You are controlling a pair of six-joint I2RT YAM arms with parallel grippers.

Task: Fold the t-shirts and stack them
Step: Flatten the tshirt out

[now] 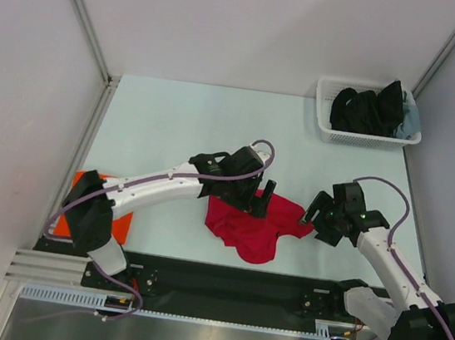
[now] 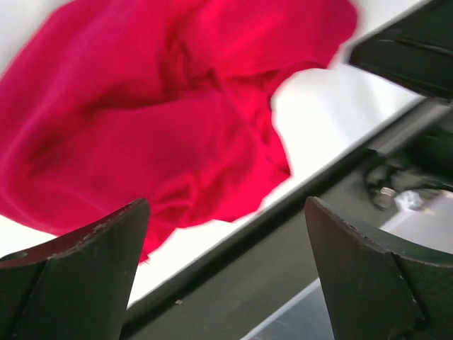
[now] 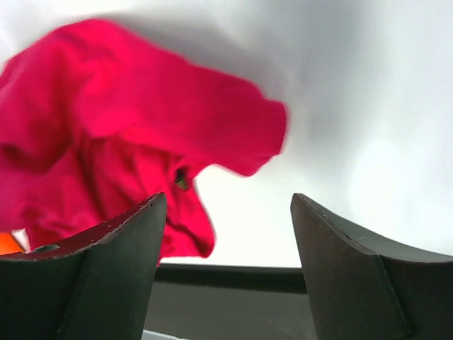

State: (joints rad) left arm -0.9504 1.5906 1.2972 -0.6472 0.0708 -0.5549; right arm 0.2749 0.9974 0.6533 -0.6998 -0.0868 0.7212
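The crimson red t-shirt lies crumpled on the white table near the front edge. It also fills the left wrist view and the left of the right wrist view. The orange cloth lies flat at the front left, mostly hidden under the left arm. My left gripper hangs open just above the red shirt's far edge, holding nothing. My right gripper is open and empty at the shirt's right edge; its fingers frame bare table.
A white lattice basket with dark clothes stands at the back right. A black base strip runs along the table's near edge. White walls close in on both sides and the back.
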